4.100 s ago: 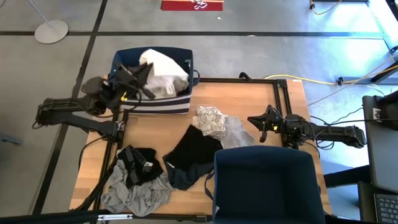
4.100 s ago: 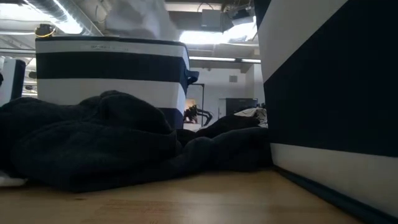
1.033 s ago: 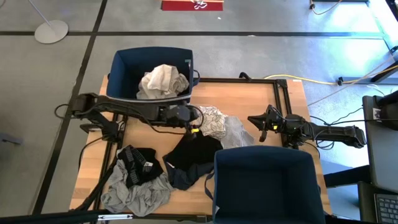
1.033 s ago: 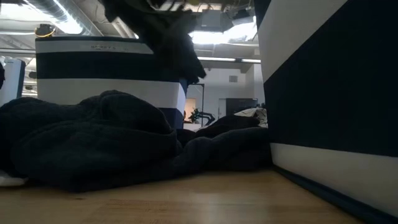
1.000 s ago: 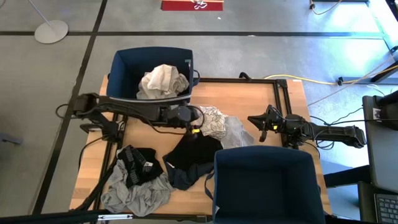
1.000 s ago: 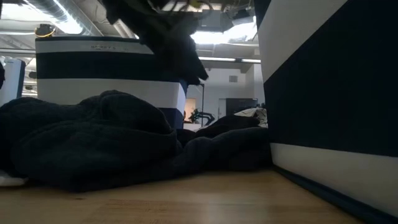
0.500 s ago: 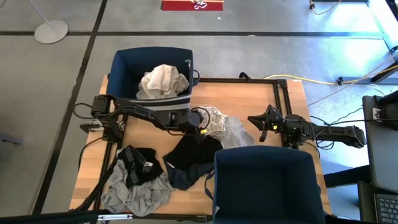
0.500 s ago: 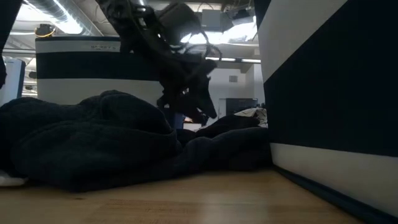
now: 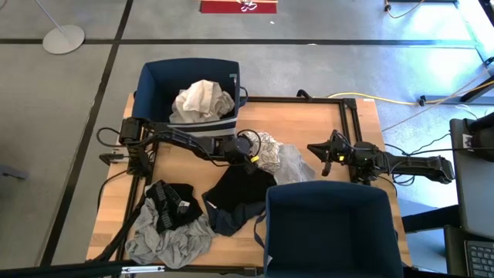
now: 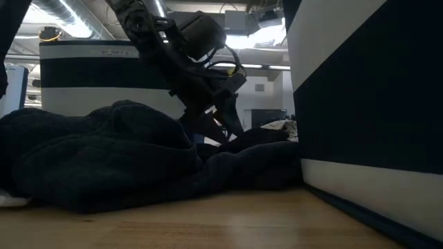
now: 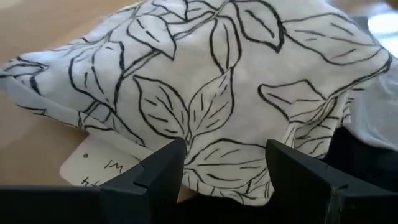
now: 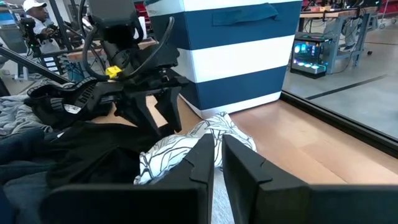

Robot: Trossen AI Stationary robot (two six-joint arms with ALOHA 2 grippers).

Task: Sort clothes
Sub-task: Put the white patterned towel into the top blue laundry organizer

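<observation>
A light wooden tabletop (image 9: 316, 127) with a black frame stands on a grey concrete floor marked with dark tape lines.

At the bottom of the high view, lower right, sits a navy fabric bin (image 9: 332, 232). Lower left lies a crumpled grey garment (image 9: 166, 239) with a black garment with a striped band (image 9: 171, 202) on top of it. Towards the centre, a large black garment (image 9: 243, 189) spreads over a dark navy piece (image 9: 224, 220) beside the bin.

Just above centre lies the white garment printed with black leaves (image 9: 266, 150), with a pale grey cloth (image 9: 293, 164) touching its right side. The left gripper (image 9: 248, 157) is lowered at the patterned garment's left edge — in the left wrist view its two dark fingers (image 11: 165, 168) stand apart, straddling the lower edge of the leaf-print fabric (image 11: 217, 99), where a white paper tag (image 11: 99, 165) lies on the wood.

At centre right the right gripper (image 9: 326, 157) waits over bare wood, its fingers (image 12: 202, 155) nearly together, pointing at the patterned cloth (image 12: 180, 149).

At the upper left, a navy and white striped fabric bin (image 9: 189, 96) holds a crumpled cream garment (image 9: 202, 100). In the right wrist view, the room beyond shows desks and lit screens.
</observation>
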